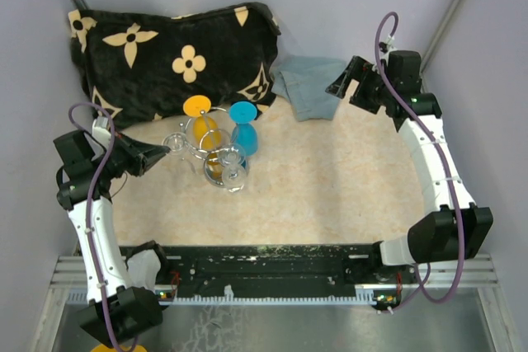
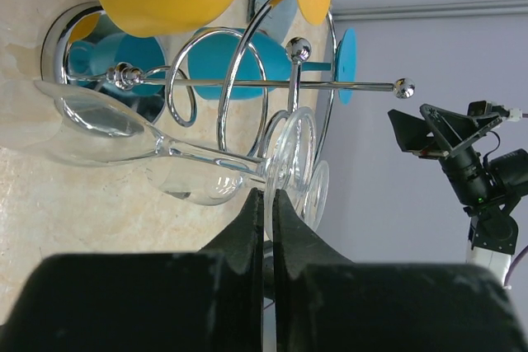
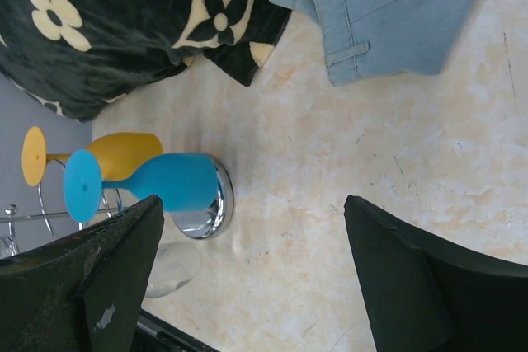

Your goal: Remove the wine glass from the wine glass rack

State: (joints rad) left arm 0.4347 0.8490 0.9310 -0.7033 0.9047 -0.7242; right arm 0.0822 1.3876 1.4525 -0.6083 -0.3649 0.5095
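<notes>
The chrome wine glass rack (image 1: 216, 157) stands mid-table with a yellow glass (image 1: 203, 128) and a blue glass (image 1: 244, 136) hanging bowl-down on it. In the left wrist view its looped wire arms (image 2: 247, 83) also carry a clear wine glass (image 2: 107, 125), lying sideways with its stem running to its round foot (image 2: 290, 154). My left gripper (image 2: 267, 195) is shut on the rim of that foot, at the rack's left side (image 1: 169, 152). A second clear glass (image 1: 232, 167) hangs in front. My right gripper (image 3: 252, 200) is open and holds nothing, far back right (image 1: 346, 86).
A black cushion with cream flower prints (image 1: 165, 47) lies along the back left, close behind the rack. A folded denim cloth (image 1: 308, 88) sits at the back, under the right gripper. Grey walls enclose the table on three sides.
</notes>
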